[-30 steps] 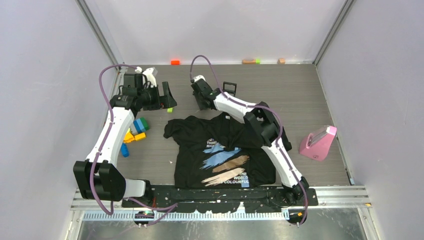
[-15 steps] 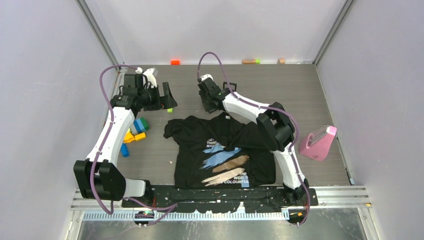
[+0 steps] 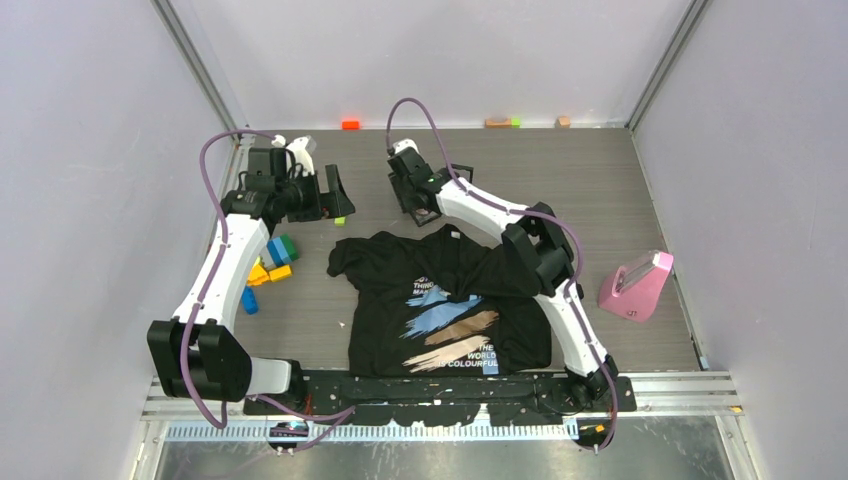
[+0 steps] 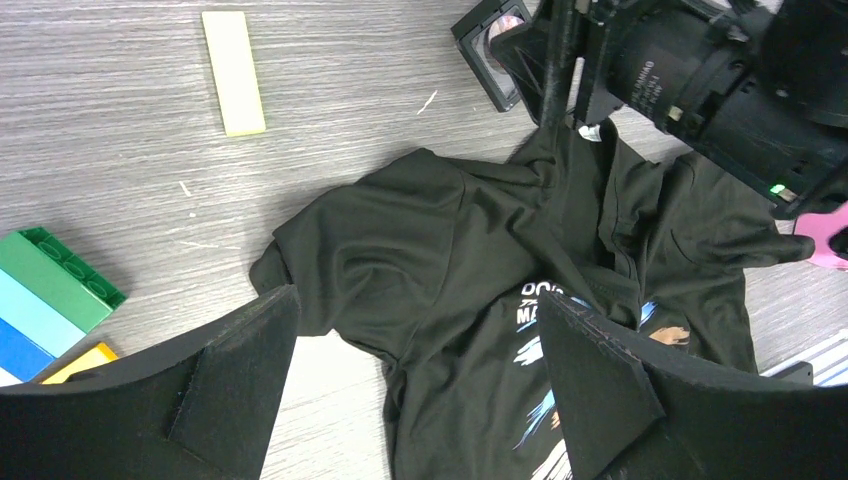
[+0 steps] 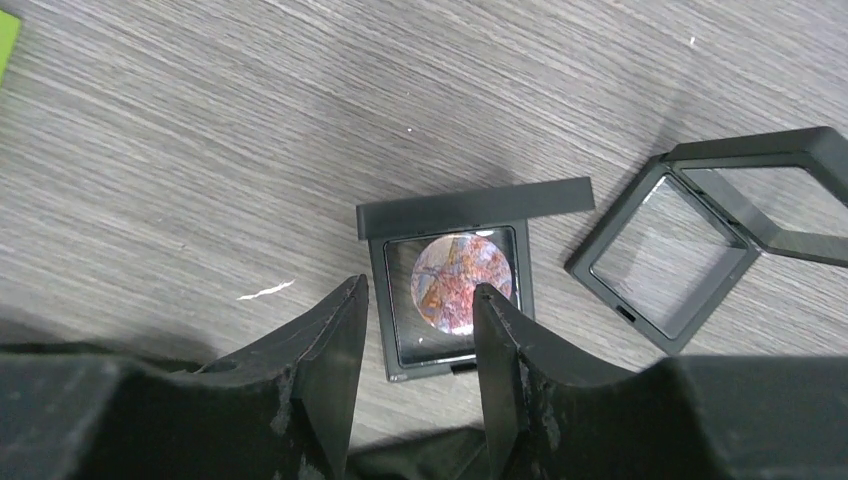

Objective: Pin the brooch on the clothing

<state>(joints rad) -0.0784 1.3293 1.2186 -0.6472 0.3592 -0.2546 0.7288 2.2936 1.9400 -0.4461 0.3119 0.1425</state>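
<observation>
Over the last second the right arm has edged farther out and its jaws have parted wider. At far left, the left gripper (image 3: 335,195) hangs sideways, spread wide and empty, beyond the shirt (image 3: 385,265). That shirt lies on the bench (image 3: 620,190) between the arms, printed "THE WORLD" and "COLOURFUL". Stretched over the collar, the right gripper (image 5: 420,295) points down, half spread, holding nothing, above the brooch (image 5: 462,283) in its black case (image 5: 475,207).

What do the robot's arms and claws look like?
The left arm and right arm are white tubes with chunky black joints. A purple cable loops along each. The left claw and right claw have two black wedge-shaped fingers each.
</observation>
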